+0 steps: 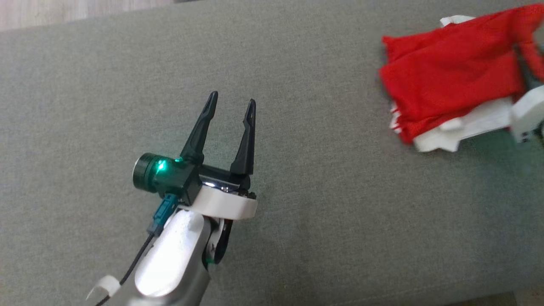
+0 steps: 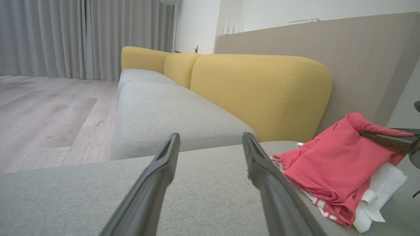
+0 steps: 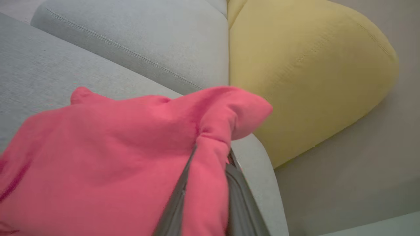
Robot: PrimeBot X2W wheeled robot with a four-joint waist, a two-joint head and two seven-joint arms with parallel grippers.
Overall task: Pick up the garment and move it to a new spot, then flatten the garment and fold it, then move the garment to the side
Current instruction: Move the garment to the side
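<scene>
You're pinching a garment [image 1: 450,72] fold in the right gripper [image 3: 213,154], likely to carry it aside; the left gripper [image 1: 232,102] is hovering wide open, empty, well clear.

Red garment [image 1: 450,72] w/ a white layer and a red-white striped edge showing underneath, folded into a rough, rumpled stack, not flat. It lies at approx. 2 o'clock in the head view, on the grey seat [image 1: 297,127] near the seat's right end. One red fold at its right-hand corner is bunched up and pinched betw. the right gripper [image 3: 211,157] fingers; the rest of the stack rests on the seat.
</scene>
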